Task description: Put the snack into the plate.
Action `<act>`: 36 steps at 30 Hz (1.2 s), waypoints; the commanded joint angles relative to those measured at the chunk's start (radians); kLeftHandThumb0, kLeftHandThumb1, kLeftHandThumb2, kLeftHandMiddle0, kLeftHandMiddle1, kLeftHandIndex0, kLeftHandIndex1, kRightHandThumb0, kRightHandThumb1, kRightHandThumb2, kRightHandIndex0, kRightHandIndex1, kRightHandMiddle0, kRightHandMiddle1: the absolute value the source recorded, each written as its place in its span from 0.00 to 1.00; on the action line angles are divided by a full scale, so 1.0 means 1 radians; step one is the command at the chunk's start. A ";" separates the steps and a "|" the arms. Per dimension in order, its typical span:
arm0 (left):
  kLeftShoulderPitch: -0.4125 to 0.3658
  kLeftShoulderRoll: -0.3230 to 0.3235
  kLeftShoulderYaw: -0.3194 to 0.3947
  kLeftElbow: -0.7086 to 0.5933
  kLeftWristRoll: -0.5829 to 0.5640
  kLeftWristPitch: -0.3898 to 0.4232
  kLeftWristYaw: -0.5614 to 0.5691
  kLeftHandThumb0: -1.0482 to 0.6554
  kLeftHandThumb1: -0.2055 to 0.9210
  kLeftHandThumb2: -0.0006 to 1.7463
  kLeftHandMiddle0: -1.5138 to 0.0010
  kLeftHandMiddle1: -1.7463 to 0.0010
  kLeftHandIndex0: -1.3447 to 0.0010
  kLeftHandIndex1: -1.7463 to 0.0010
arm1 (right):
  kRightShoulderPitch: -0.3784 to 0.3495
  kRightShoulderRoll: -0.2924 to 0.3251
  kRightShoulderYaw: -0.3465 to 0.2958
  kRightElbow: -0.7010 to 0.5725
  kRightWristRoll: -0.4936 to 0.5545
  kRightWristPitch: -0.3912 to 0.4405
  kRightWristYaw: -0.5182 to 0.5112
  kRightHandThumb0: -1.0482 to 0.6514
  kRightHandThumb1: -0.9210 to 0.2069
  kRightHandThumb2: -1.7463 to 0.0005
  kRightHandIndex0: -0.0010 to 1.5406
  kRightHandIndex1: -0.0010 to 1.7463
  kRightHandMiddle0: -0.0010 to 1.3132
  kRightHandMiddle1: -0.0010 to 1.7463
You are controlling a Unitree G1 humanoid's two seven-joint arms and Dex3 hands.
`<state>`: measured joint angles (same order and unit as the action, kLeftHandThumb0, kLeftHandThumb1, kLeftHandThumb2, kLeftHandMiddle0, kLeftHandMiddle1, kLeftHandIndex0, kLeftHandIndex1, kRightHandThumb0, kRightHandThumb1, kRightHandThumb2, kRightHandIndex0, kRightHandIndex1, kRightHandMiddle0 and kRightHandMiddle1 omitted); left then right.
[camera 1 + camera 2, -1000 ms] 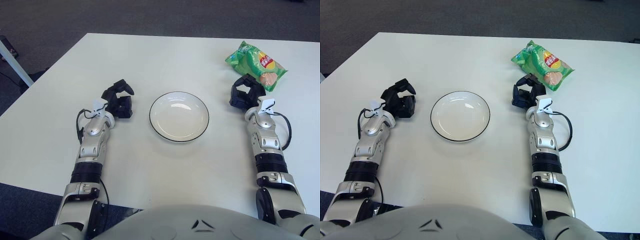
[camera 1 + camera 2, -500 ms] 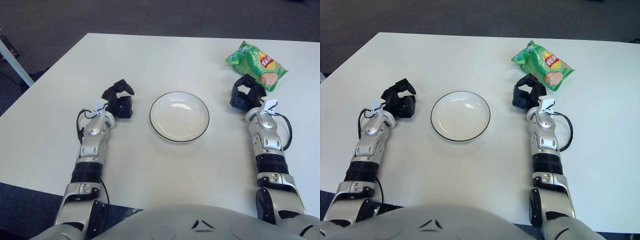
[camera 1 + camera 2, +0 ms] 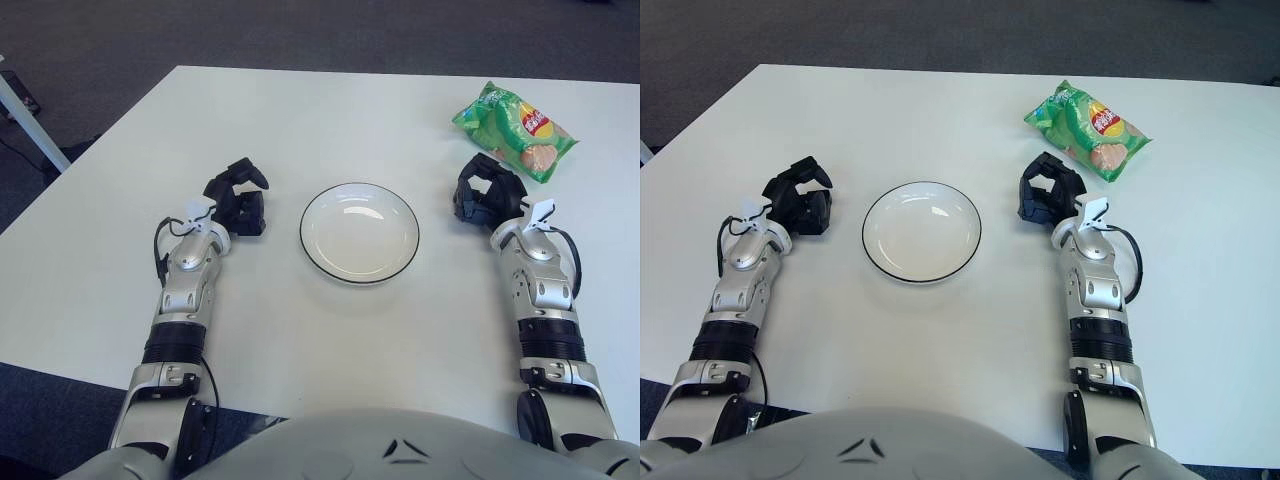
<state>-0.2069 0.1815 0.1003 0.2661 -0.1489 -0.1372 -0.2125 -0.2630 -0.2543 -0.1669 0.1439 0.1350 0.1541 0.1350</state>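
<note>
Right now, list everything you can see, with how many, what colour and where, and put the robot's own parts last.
snack bag: one, green with red and yellow print, lying flat near the table's far right corner, untouched.
plate: one, white with a dark rim, nothing in it, centre of the table between the two arms.
table: one, white, filling most of the view.
floor: dark grey carpet beyond the table's edges.
left robot hand: one, black, left of the plate, holding nothing.
right robot hand: one, black, right of the plate and just short of the snack bag, holding nothing.
arms: two, silver with black joints, reaching in from the near edge.
</note>
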 commanded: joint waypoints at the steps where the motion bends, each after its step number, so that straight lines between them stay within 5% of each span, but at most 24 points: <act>1: 0.080 -0.041 -0.010 0.084 0.010 0.008 0.013 0.31 0.36 0.83 0.16 0.00 0.48 0.00 | -0.025 -0.034 0.008 -0.017 -0.023 0.024 0.010 0.35 0.45 0.32 0.76 1.00 0.40 1.00; 26: 0.065 -0.021 -0.009 0.127 0.017 -0.023 0.000 0.31 0.38 0.82 0.16 0.00 0.49 0.00 | -0.158 -0.104 0.000 -0.007 -0.157 -0.049 -0.076 0.38 0.28 0.46 0.66 1.00 0.30 1.00; 36: 0.065 -0.016 -0.009 0.128 0.018 -0.017 0.003 0.32 0.39 0.81 0.15 0.00 0.50 0.00 | -0.213 -0.207 0.059 0.069 -0.339 -0.165 -0.120 0.39 0.25 0.49 0.58 1.00 0.28 1.00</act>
<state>-0.2305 0.1888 0.1006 0.3216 -0.1485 -0.1847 -0.2171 -0.4438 -0.4194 -0.1234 0.1846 -0.1521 0.0387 0.0340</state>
